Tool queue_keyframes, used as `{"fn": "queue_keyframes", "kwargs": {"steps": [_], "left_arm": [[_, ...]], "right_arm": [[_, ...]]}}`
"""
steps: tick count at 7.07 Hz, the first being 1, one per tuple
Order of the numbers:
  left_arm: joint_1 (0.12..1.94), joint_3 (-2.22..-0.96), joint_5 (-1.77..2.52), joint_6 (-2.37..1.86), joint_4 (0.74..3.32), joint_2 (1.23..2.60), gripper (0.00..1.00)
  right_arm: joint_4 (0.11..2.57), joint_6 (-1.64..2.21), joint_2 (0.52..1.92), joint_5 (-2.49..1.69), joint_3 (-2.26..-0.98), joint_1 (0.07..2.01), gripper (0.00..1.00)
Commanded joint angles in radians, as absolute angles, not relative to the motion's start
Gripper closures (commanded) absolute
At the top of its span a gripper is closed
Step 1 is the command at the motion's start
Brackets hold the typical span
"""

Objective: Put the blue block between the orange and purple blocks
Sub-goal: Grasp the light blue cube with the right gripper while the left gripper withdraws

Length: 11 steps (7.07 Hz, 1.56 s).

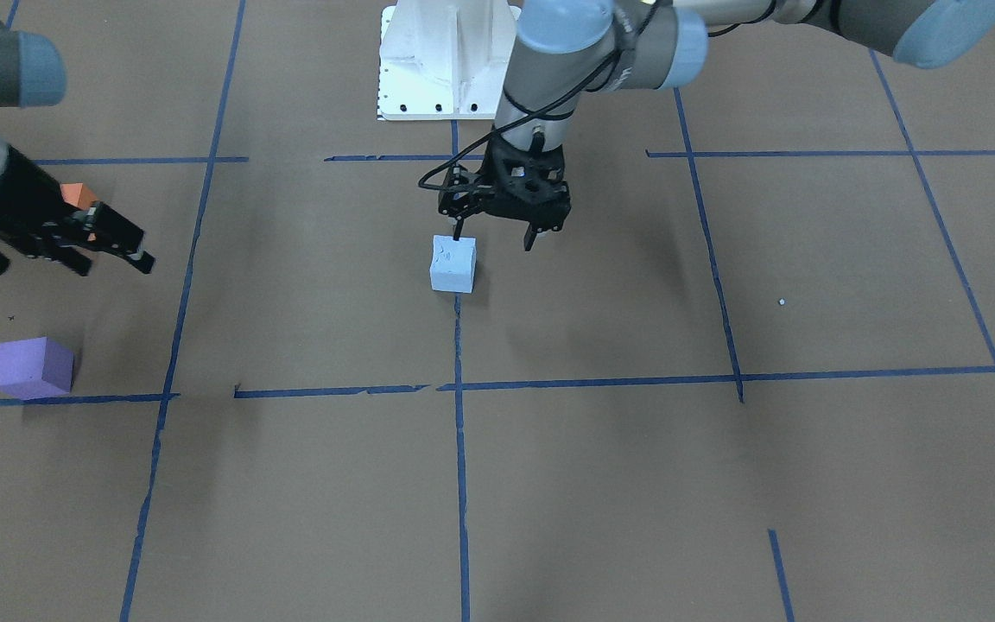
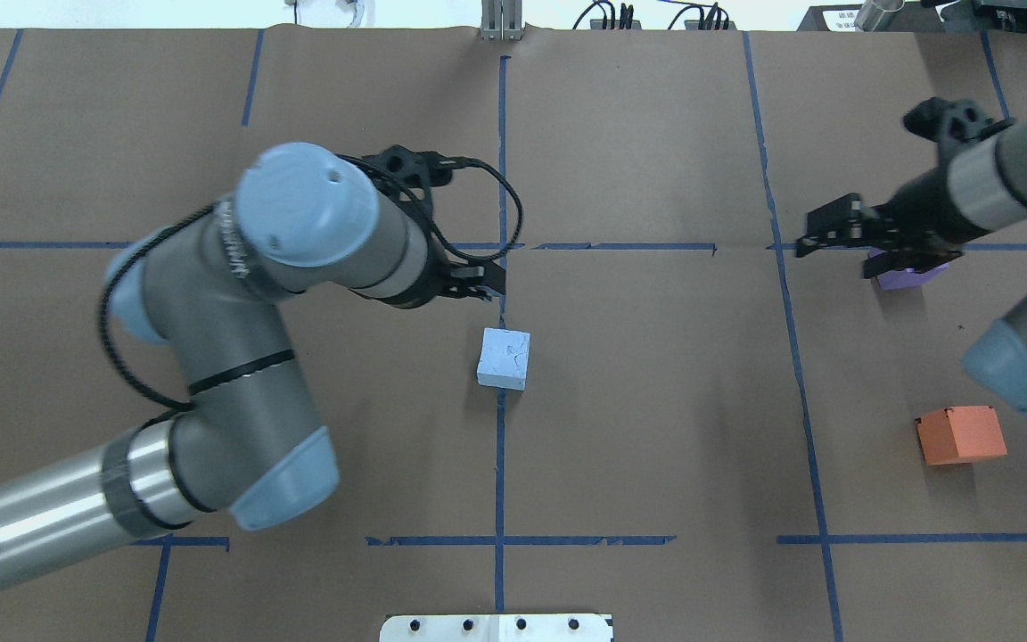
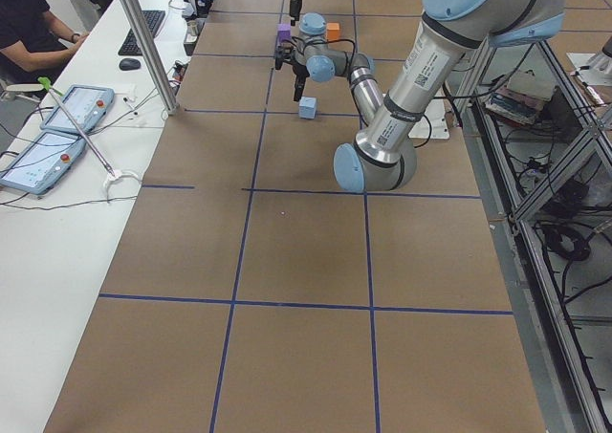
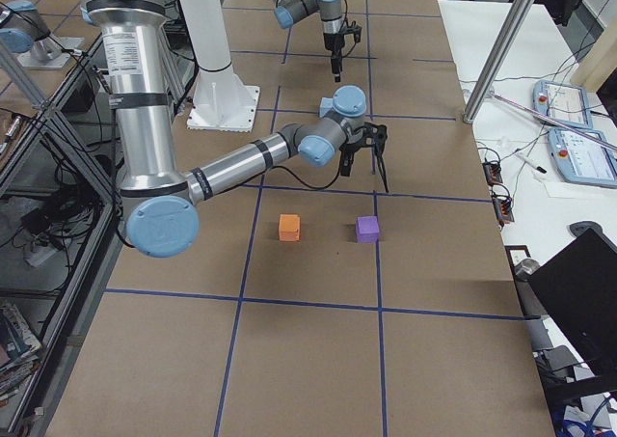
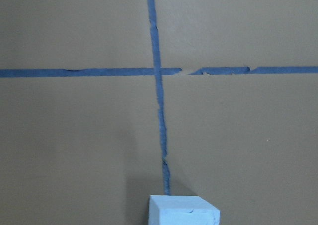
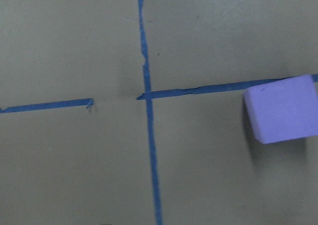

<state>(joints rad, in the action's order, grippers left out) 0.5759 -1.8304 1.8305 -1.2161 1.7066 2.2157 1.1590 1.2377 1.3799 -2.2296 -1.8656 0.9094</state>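
Note:
The light blue block [image 1: 453,263] stands on the centre tape line, also in the overhead view [image 2: 505,358]. My left gripper [image 1: 495,235] hovers open and empty just beside and above it; its wrist view shows the block's top [image 5: 184,211] at the bottom edge. The purple block [image 1: 33,368] and the orange block [image 2: 961,434] sit apart on my right side. My right gripper [image 1: 117,257] is open and empty, raised over the purple block [image 2: 906,275], which fills the right edge of its wrist view [image 6: 280,113]. It partly hides the orange block [image 1: 79,195].
Blue tape lines [image 1: 460,484] grid the brown paper table. The white robot base [image 1: 437,60] stands at the near-robot edge. A side table with tablets [image 3: 67,108] and a seated person [image 3: 29,27] runs along the operators' side, with a metal post [image 3: 143,41].

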Motion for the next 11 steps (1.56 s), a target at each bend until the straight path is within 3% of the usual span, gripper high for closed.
{"fn": "queue_keyframes", "kwargs": {"steps": [1, 3, 4, 8, 11], "left_arm": [[0.711, -2.094, 1.943, -1.207, 1.706, 1.965, 0.0], [0.903, -2.19, 2.177, -1.033, 1.707, 1.776, 0.0], [0.907, -2.186, 2.178, -1.007, 1.709, 1.757, 0.0], [0.903, -2.184, 2.177, -1.008, 1.71, 1.763, 0.0], [0.904, -2.187, 2.177, -1.009, 1.71, 1.763, 0.0]], "right_arm": [[1.23, 1.527, 1.144, -2.016, -1.818, 0.665, 0.0], [1.385, 1.597, 0.854, -1.927, -1.618, 0.579, 0.0], [1.391, 1.595, 0.785, -1.927, -1.523, 0.569, 0.01], [1.474, 1.568, 0.764, -1.876, -1.468, 0.483, 0.02], [1.471, 1.511, 0.762, -1.818, -1.451, 0.443, 0.12]]}}
